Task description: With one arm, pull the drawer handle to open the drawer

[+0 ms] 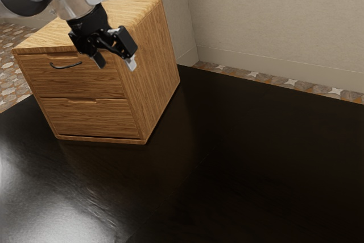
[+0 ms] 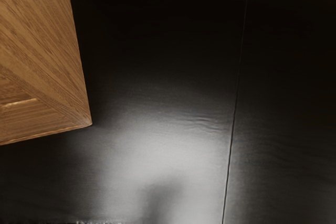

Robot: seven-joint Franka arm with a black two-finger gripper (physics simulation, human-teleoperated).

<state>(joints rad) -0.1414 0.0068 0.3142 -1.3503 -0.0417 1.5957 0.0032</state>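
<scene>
A wooden cabinet (image 1: 145,66) with two drawers stands on the dark table at the exterior view's left. The upper drawer (image 1: 74,75) carries a thin dark wire handle (image 1: 65,65), and its front sits flush with the cabinet. My black gripper (image 1: 115,61) hangs by the cabinet's front corner, to the right of the handle and apart from it. Its fingers (image 1: 99,59) stand spread, open, with nothing between them. In the wrist view the cabinet's lower corner (image 2: 37,61) lies beside the hand, above the glossy table.
The lower drawer (image 1: 85,116) has a small wooden pull (image 1: 79,101) and looks shut. The dark table (image 1: 244,163) stretches wide to the exterior view's right and front. A beige wall (image 1: 273,15) and patterned floor (image 1: 284,81) lie behind.
</scene>
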